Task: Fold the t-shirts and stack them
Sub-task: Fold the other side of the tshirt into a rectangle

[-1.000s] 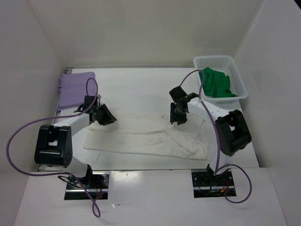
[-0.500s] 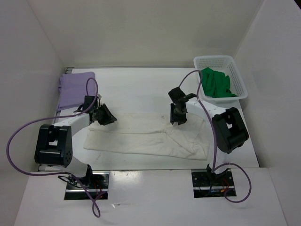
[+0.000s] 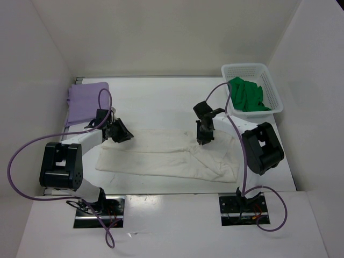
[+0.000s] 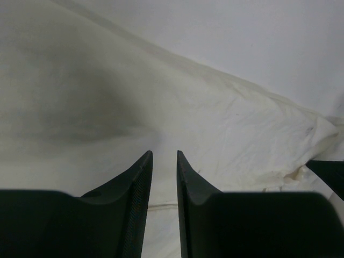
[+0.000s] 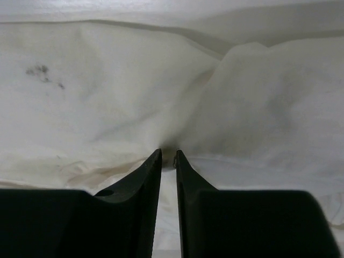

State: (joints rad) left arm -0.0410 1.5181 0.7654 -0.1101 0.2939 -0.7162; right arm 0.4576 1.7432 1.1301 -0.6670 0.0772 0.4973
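Note:
The cream white t-shirt (image 3: 161,157) lies spread across the table's middle, partly folded. My left gripper (image 3: 122,134) is at its far left corner, jaws a little apart with nothing between them. My right gripper (image 3: 204,141) is at the shirt's far edge right of centre, shut on a puckered pinch of cream cloth (image 5: 169,152). The lavender purple t-shirt (image 3: 86,102) lies folded at the far left. The bright green t-shirt (image 3: 246,95) is crumpled in the basket.
The white mesh basket (image 3: 244,67) stands at the far right corner against the wall. White walls enclose the table on three sides. A small dark stain (image 5: 38,70) marks the cream cloth.
My right gripper has moved slightly toward me and down onto the cream shirt's edge, closing on it. The left arm has not moved.

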